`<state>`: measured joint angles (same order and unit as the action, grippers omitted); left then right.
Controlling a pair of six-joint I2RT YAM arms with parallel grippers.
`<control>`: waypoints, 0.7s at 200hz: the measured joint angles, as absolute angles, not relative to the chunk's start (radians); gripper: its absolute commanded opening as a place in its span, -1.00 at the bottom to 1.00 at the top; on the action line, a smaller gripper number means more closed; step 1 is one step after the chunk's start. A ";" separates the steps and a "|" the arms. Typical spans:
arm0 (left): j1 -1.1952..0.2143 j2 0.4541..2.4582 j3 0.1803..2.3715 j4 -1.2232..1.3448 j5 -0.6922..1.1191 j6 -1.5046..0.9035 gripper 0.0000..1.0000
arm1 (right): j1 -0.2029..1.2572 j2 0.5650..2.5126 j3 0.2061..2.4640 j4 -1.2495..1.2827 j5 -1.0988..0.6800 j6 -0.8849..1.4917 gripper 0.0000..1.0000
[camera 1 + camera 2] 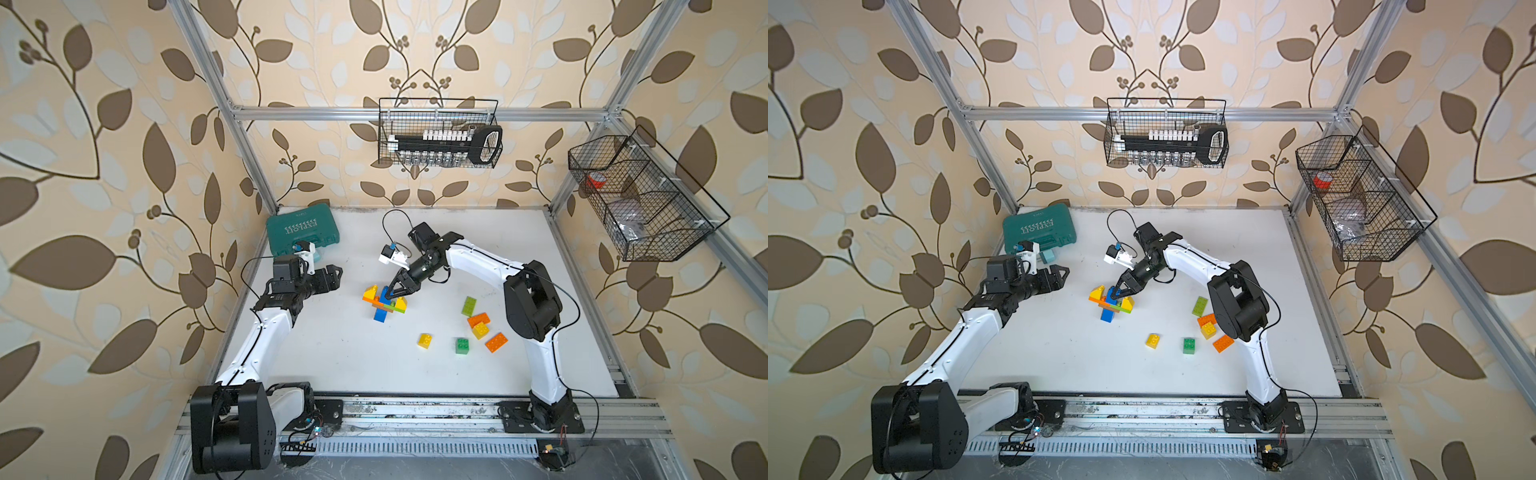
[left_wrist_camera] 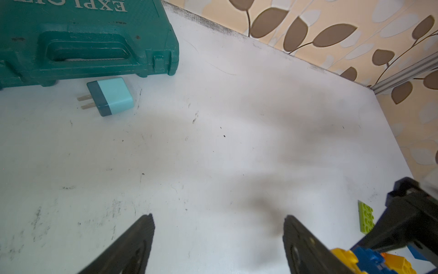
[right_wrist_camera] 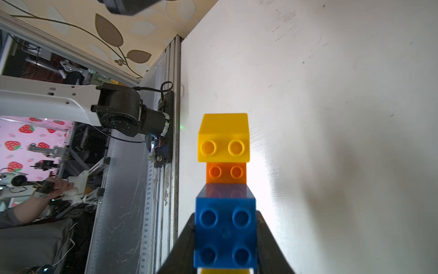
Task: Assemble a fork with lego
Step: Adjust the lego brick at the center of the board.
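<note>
A small lego build (image 1: 380,313) (image 1: 1108,314) of blue, yellow, orange and green bricks is held up over mid-table in both top views. My right gripper (image 1: 390,296) (image 1: 1116,294) reaches down onto it from the right. In the right wrist view this gripper (image 3: 225,237) is shut on the blue brick (image 3: 225,220), with an orange brick (image 3: 226,173) and a yellow brick (image 3: 224,140) in line beyond it. My left gripper (image 1: 338,274) (image 2: 219,218) hovers to the left of the build, open, with only bare table between its fingers. Several loose bricks (image 1: 480,330) lie to the right.
A teal tool case (image 1: 302,235) sits at the back left corner, with a pale blue charger plug (image 2: 110,96) just in front of it. Wire baskets (image 1: 440,133) (image 1: 640,199) hang on the back and right walls. A lime brick (image 2: 366,215) lies to the right of the build.
</note>
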<state>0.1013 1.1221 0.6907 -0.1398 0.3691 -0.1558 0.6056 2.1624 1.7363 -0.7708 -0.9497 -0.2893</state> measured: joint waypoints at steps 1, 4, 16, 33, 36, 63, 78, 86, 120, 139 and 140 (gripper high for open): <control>0.102 1.122 0.691 -0.140 0.369 -0.156 0.74 | 0.606 2.165 1.737 -0.773 -0.951 -0.289 -0.44; 0.105 1.122 0.691 -0.140 0.371 -0.156 0.74 | 0.606 2.173 1.738 -0.776 -0.956 -0.289 -0.44; 0.106 1.124 0.691 -0.140 0.379 -0.155 0.74 | 0.606 2.204 1.750 -0.797 -0.971 -0.292 -0.44; 0.107 1.130 0.692 -0.144 0.385 -0.152 0.74 | 0.606 2.246 1.770 -0.817 -0.988 -0.296 -0.43; 0.106 1.132 0.692 -0.145 0.386 -0.152 0.74 | 0.606 2.251 1.772 -0.820 -0.991 -0.296 -0.43; 0.107 1.142 0.693 -0.155 0.388 -0.147 0.74 | 0.606 2.293 1.793 -0.837 -1.011 -0.297 -0.42; 0.107 1.146 0.694 -0.162 0.388 -0.144 0.74 | 0.605 2.314 1.803 -0.843 -1.024 -0.297 -0.40; 0.107 1.148 0.694 -0.162 0.388 -0.141 0.74 | 0.604 2.325 1.808 -0.847 -1.031 -0.297 -0.37; 0.107 1.155 0.694 -0.162 0.417 -0.133 0.73 | 0.598 2.387 1.852 -0.875 -1.059 -0.307 -0.17; 0.107 1.159 0.694 -0.162 0.440 -0.128 0.74 | 0.588 2.411 1.871 -0.888 -1.075 -0.307 -0.09; 0.107 1.159 0.694 -0.162 0.440 -0.128 0.74 | 0.587 2.412 1.873 -0.888 -1.076 -0.307 -0.09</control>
